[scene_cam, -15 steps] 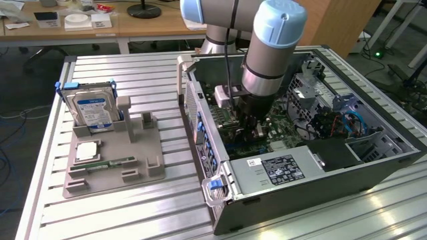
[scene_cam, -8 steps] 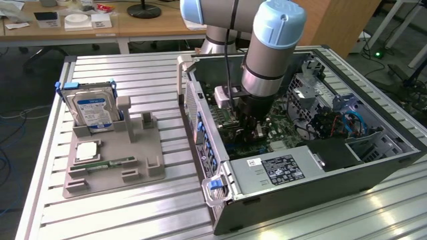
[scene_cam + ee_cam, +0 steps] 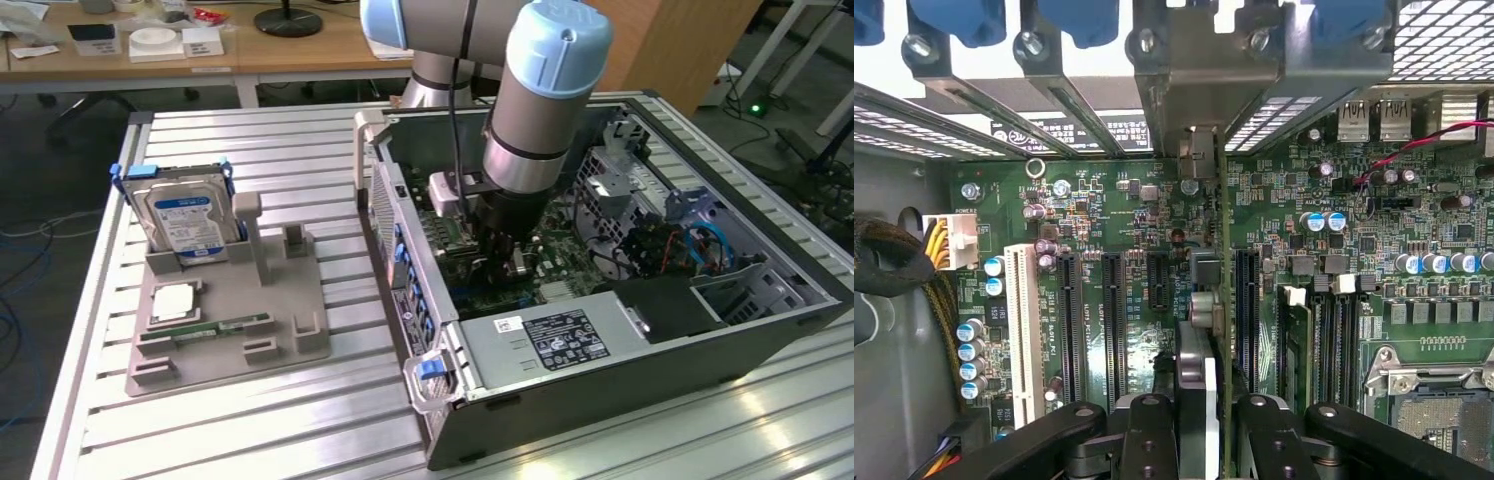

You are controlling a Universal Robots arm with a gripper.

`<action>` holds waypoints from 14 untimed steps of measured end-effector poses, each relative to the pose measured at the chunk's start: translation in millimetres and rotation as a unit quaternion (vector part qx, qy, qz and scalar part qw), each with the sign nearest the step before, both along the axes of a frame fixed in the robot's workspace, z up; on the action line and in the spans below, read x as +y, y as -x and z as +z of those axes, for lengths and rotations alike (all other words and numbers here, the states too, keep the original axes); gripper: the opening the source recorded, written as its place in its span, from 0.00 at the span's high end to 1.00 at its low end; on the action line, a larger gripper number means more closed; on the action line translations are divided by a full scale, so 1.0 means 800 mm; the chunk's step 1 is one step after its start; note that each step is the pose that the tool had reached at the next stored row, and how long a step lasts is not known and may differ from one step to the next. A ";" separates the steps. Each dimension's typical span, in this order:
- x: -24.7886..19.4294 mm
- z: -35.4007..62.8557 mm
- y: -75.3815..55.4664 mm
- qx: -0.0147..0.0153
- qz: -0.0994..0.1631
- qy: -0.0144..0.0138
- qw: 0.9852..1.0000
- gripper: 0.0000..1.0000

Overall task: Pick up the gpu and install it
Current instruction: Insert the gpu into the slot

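On a slatted metal table, an open computer case lies on its side toward the exterior view's right, with a grey fixture tray toward the left holding an upright hard drive and a memory stick. Behind stand wooden desks and a lamp base. The arm reaches steeply down into the case, its gripper low over the motherboard.

From the wrist, the gripper is closed on the gpu, seen edge-on as a thin upright card between the black fingers. The card stands over the green motherboard, aligned with the black expansion slots and reaching toward the metal bracket bay at the case's rear wall; whether it is seated cannot be told. A white slot, capacitors and a cpu socket surround it.
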State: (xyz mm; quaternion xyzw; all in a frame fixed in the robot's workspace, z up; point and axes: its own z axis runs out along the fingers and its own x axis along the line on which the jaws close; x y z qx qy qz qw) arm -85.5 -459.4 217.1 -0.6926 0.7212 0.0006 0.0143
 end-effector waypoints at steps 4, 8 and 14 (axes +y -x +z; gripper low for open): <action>0.0000 0.000 0.000 0.000 0.000 0.000 1.000 0.72; 0.0001 0.000 0.000 0.000 0.000 0.000 1.000 0.65; 0.0000 0.012 0.000 -0.001 0.000 0.000 1.000 0.65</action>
